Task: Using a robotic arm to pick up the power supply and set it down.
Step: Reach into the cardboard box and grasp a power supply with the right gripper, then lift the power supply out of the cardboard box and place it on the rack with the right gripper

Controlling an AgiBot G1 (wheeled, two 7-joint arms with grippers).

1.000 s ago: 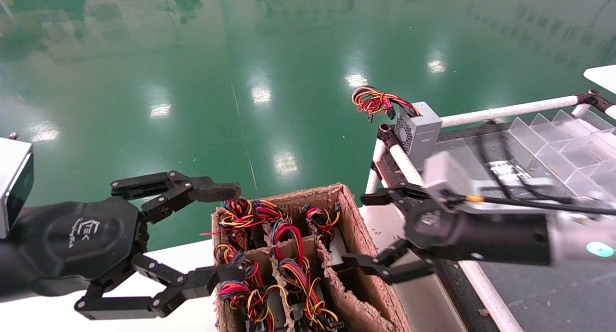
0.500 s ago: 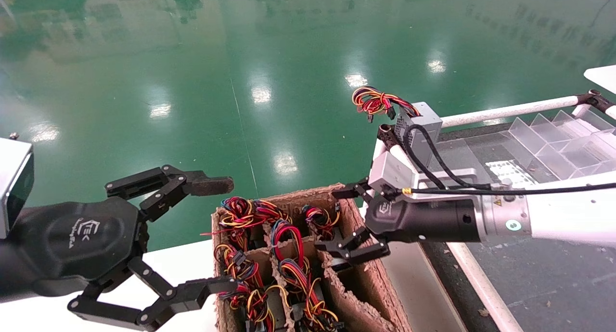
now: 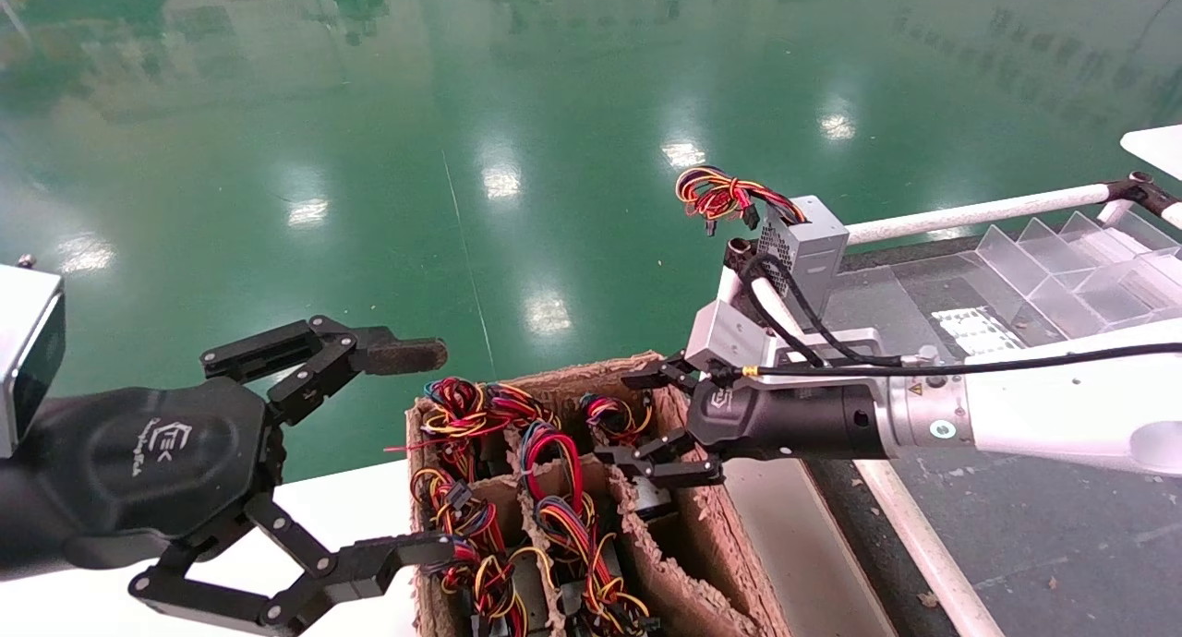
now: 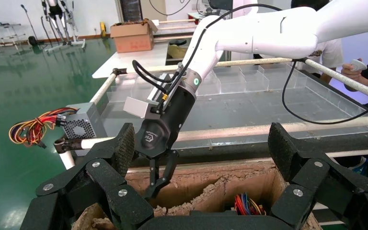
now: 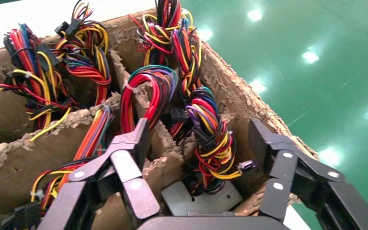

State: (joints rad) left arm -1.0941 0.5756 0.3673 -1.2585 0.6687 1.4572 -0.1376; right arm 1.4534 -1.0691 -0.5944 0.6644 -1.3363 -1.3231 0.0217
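Note:
The power supply (image 5: 201, 199) is a grey metal box standing in the far right compartment of a torn cardboard box (image 3: 688, 434). Its curled red, yellow and black wires (image 5: 213, 139) stick up. My right gripper (image 3: 628, 417), on the robotic arm with the silver wrist block, hangs open over that compartment. One finger (image 5: 134, 143) is over the cardboard divider and the other is by the box's outer wall. Neither touches the supply. My left gripper (image 3: 434, 448) is wide open at the box's left side, holding nothing.
Other compartments hold several more wire bundles (image 3: 549, 452). A grey box with a vent grille (image 3: 802, 245) sits on the corner of the right-hand table, beside white pipe rails (image 3: 970, 214) and clear plastic dividers (image 3: 1080, 258). Green floor lies beyond.
My right gripper has swung left from the table side and dropped over the box's far right compartment, still open. The left gripper has barely moved.

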